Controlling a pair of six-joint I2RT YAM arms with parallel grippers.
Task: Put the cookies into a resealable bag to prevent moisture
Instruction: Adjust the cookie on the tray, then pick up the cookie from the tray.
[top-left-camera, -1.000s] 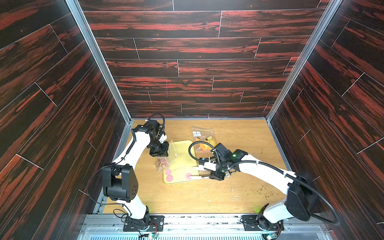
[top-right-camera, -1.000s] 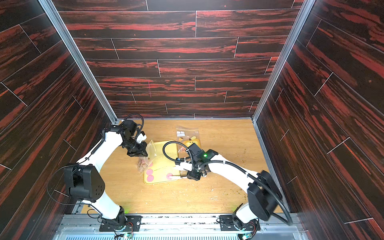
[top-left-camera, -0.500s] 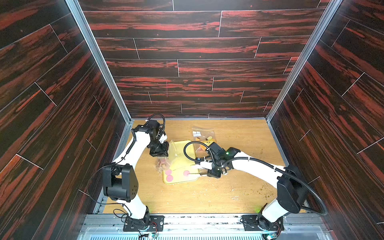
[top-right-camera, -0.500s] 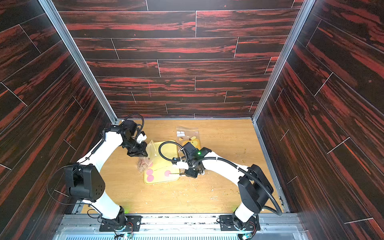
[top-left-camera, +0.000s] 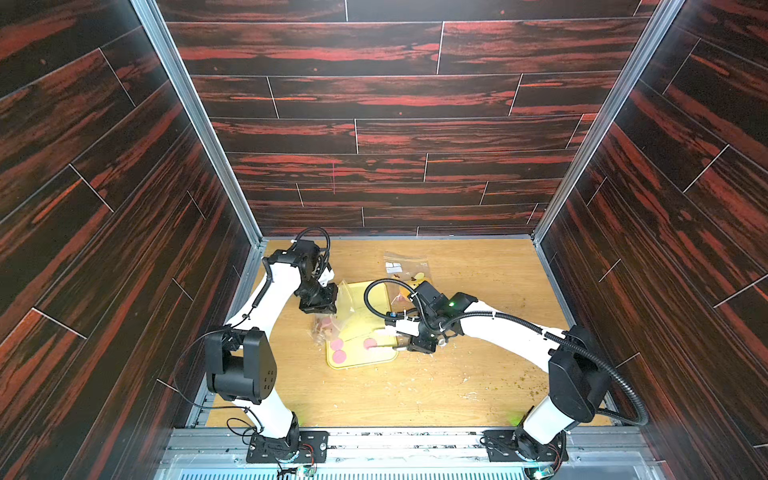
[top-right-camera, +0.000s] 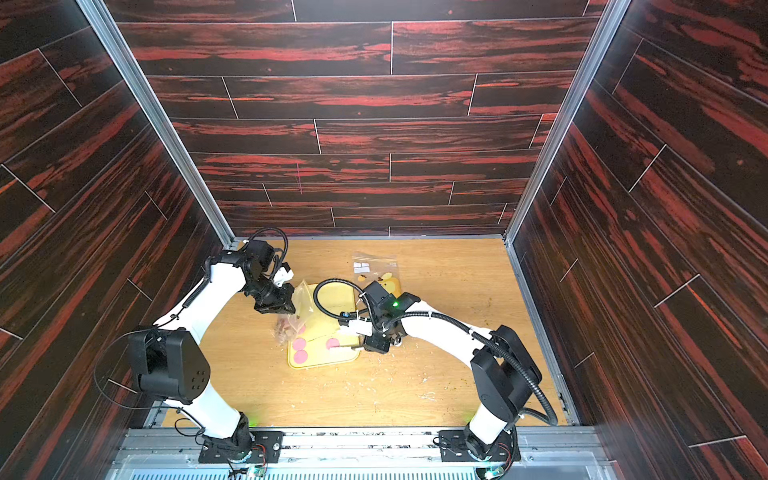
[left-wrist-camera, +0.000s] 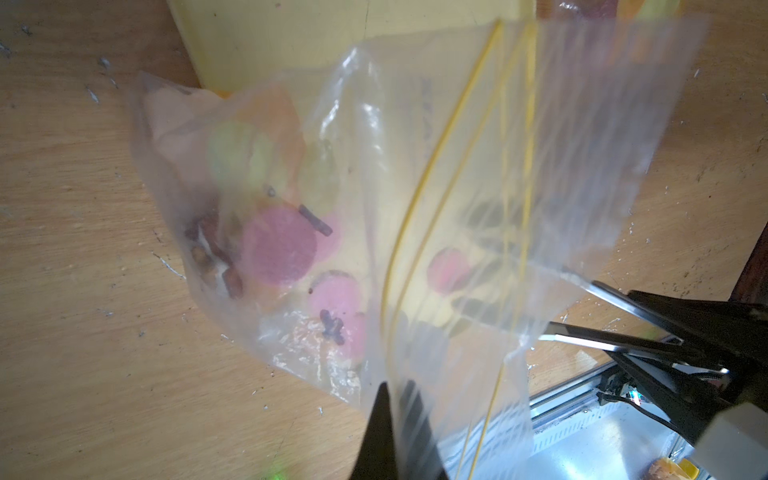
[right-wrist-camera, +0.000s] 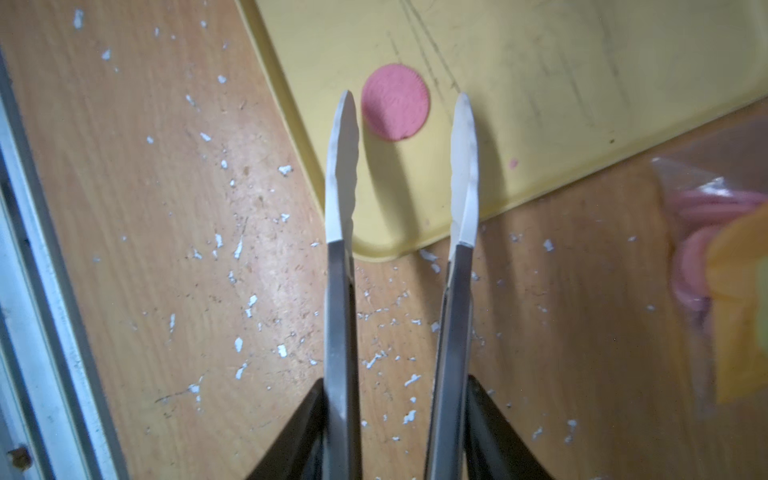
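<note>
Clear plastic of the resealable bag (left-wrist-camera: 540, 166) blurs most of what it holds. The left claw (left-wrist-camera: 395, 432) is pinched tight on the bag's edge, close to the yellow zip lines. Past that grip, pink cookies (left-wrist-camera: 278, 247) overlap pale green and orange rounds and dark brown bits, so those inside cannot be counted. Dark print on the film is too smeared to read, and whether the bag's bottom rests on the table (right-wrist-camera: 166, 208) cannot be told.

The right claw (right-wrist-camera: 395, 436) is clamped on a pair of metal tongs (right-wrist-camera: 340, 311), one black jaw against each arm. Ahead of the claw the two white tong tips stand apart, with one cookie lying between them on the yellow tray (right-wrist-camera: 582, 83). Whether the tips touch the tray is unclear. Both top views show three loose cookies (top-left-camera: 339, 356) on the tray: that one, and two nearer the left claw's bag.

A second bag (top-left-camera: 405, 270) lies beyond the right claw, partly hidden by its wrist. Its small white patches (top-left-camera: 392, 267) are too small to read. White crumbs (right-wrist-camera: 249, 299) fleck the table under the tongs.
</note>
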